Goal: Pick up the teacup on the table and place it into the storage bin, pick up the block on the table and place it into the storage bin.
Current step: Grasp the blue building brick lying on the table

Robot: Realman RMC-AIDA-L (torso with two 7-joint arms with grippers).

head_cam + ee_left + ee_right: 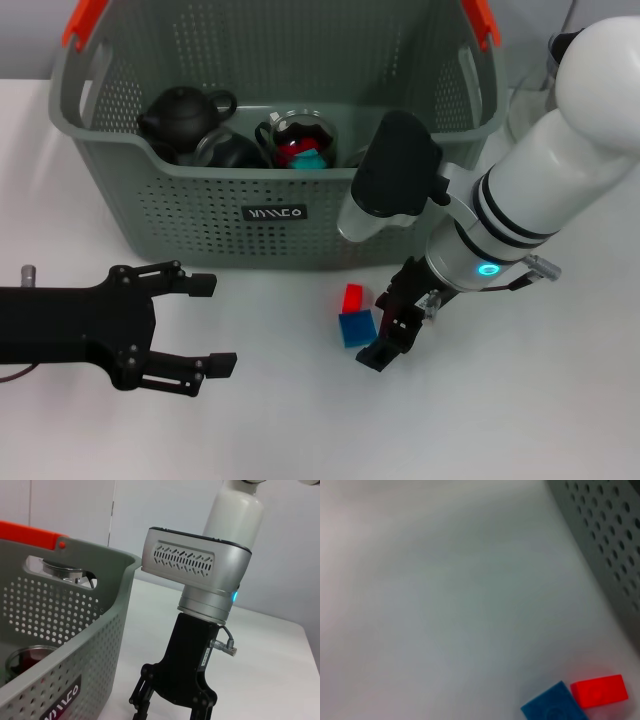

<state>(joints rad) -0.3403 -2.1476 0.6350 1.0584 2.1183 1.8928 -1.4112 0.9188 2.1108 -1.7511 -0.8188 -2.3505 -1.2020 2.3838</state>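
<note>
White tabletop (560,420) is spreading under everything, with a pale wall behind. Over on the left, the left gripper (212,325) is hanging well above the table, its two black fingers spread wide with nothing between them, well apart from the work. Behind it, the storage bin (200,200) is sitting at the back of the table, already holding a dark teapot (180,115) and a glass teacup (300,140) with something red and teal inside it.

Moving right, two small blocks are lying touching each other on the table just in front of the bin: a red block (353,298) and, nearer me, a blue block (357,328). They look like light, hard plastic with flat faces, so I'd judge a pinch across two opposite sides would hold well, though the smooth faces could slip and the neighbour may get nudged.

Just right of the blocks, the right gripper (393,325) is hanging tilted toward the table, its fingers parted and holding nothing, the blue block just beside its tips.
</note>
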